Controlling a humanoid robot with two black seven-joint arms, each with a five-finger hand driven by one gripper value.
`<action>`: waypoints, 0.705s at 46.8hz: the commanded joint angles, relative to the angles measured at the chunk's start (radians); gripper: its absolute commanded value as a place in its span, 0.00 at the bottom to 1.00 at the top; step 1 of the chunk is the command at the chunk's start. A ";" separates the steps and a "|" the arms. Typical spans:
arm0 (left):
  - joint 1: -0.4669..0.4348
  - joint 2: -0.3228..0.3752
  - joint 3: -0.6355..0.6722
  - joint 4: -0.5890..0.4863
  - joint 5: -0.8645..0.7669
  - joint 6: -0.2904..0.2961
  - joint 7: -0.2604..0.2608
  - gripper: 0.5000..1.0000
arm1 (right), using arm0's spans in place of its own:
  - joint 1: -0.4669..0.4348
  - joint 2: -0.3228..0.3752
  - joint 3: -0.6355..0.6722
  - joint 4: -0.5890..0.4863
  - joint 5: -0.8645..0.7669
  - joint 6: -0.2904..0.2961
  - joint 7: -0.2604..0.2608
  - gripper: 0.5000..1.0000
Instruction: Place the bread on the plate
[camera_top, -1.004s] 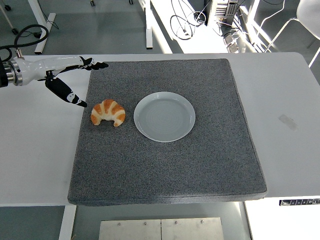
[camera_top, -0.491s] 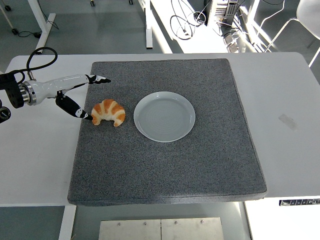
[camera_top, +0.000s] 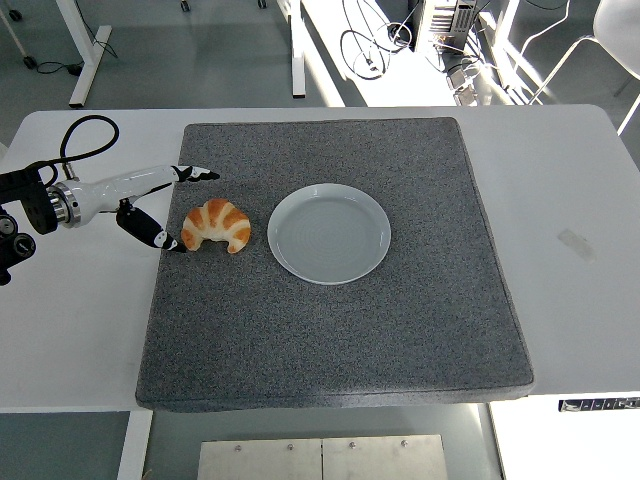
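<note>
A golden croissant (camera_top: 216, 226) lies on the grey mat (camera_top: 340, 330), just left of an empty white plate (camera_top: 329, 233). My left hand (camera_top: 186, 208) comes in from the left edge with white fingers and black tips. It is open around the croissant's left side: the upper fingers (camera_top: 196, 174) point right above the croissant and the thumb (camera_top: 158, 236) reaches to its lower left end. The hand holds nothing. The right arm is out of view.
The grey mat covers most of the white table (camera_top: 560, 200). A black cable (camera_top: 85, 135) loops from my left forearm. Table legs and cables show on the floor beyond the far edge.
My left hand has moved down and to the right, towards the croissant. Its thumb tip now lies close to the croissant's lower left end. The croissant and plate have not moved.
</note>
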 joint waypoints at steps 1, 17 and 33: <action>0.004 -0.016 0.019 0.015 -0.001 0.012 -0.001 0.95 | 0.000 0.000 -0.001 0.000 0.000 0.000 0.000 1.00; 0.007 -0.063 0.033 0.038 -0.003 0.060 -0.001 0.95 | 0.000 0.000 0.000 0.000 0.000 0.000 0.000 1.00; 0.007 -0.111 0.053 0.084 -0.004 0.101 -0.001 0.95 | 0.000 0.000 -0.001 0.000 0.000 0.000 0.000 1.00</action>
